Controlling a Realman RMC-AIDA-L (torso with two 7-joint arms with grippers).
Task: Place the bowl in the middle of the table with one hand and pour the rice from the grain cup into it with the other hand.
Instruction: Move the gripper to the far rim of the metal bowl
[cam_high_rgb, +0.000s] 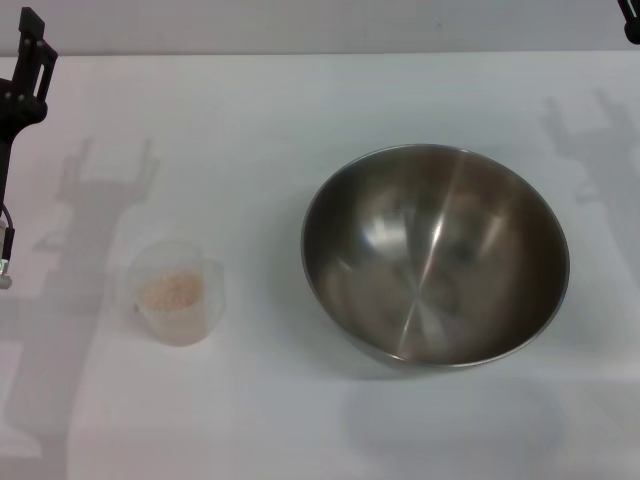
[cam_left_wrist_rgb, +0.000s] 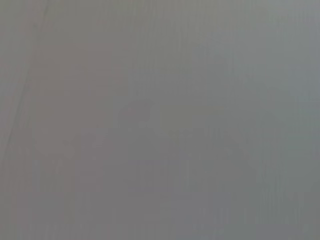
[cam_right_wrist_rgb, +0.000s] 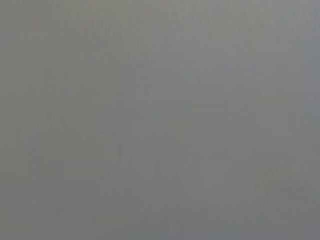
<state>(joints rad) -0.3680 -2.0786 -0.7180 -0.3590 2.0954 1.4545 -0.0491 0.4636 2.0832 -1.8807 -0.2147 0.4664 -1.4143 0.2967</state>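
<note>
At the far left edge the left hand (cam_high_rgb: 22, 60) hangs, grip unreadable. One frosted grain cup (cam_high_rgb: 177, 292) holding pale rice (cam_high_rgb: 173, 290) stands left on the tabletop (cam_high_rgb: 250, 130); one shiny steel bowl (cam_high_rgb: 436, 254) sits right of centre.

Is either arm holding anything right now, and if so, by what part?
Nothing is held. The bowl and the cup of rice stand alone on the table; both arms sit at the far corners.

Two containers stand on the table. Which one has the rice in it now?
The small frosted plastic cup on the robot's left holds the rice, a pale heap at its bottom. The big steel bowl to the right is empty and shiny inside.
</note>
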